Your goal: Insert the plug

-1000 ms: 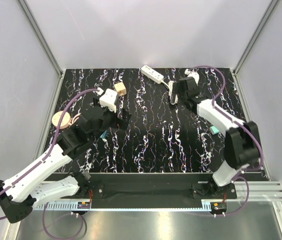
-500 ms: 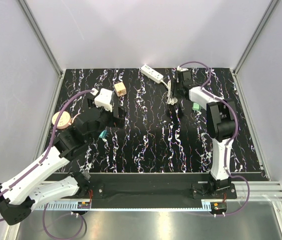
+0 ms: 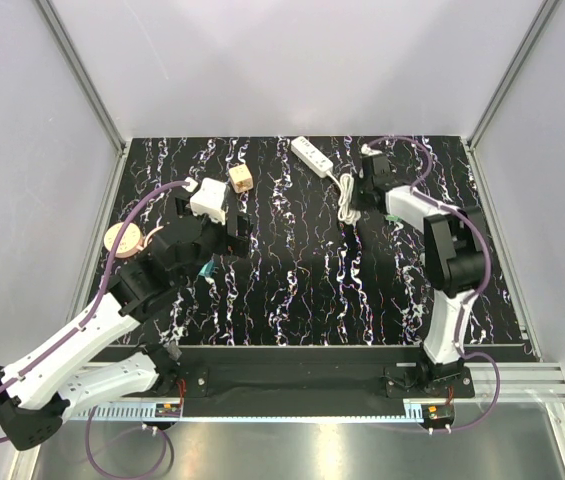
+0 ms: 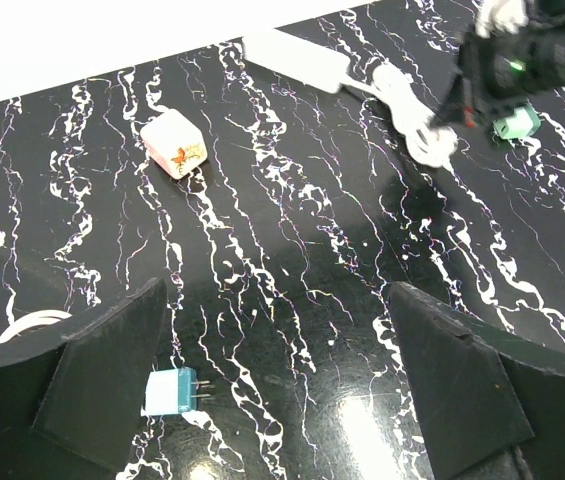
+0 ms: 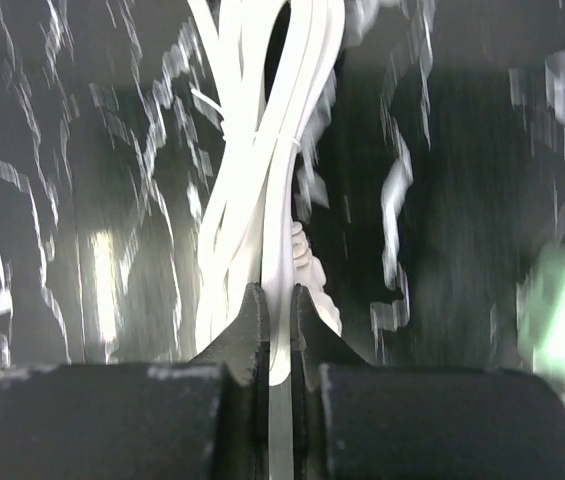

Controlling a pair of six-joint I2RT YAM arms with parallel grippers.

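The plug [image 3: 392, 213] is a small light-green body lying on the black marbled table just right of my right gripper [image 3: 355, 193]; it shows as a green blur [image 5: 562, 320] at the right edge of the right wrist view. My right gripper [image 5: 278, 300] is shut on the white coiled cord [image 5: 262, 180] of the power strip [image 3: 312, 153]. The cord [image 3: 347, 200] trails from the strip toward the table's middle. My left gripper [image 4: 280, 300] hangs open over the left half of the table, holding nothing.
A teal block with two prongs [image 4: 170, 392] lies by my left gripper's left finger. A tan cube [image 3: 241, 177] sits at the back left, and a round orange disc [image 3: 122, 238] lies near the left edge. Grey walls enclose the table.
My right gripper has shut on the white cord, and its arm has lowered it toward the table. The power strip has shifted slightly to the right. The left arm has barely moved.
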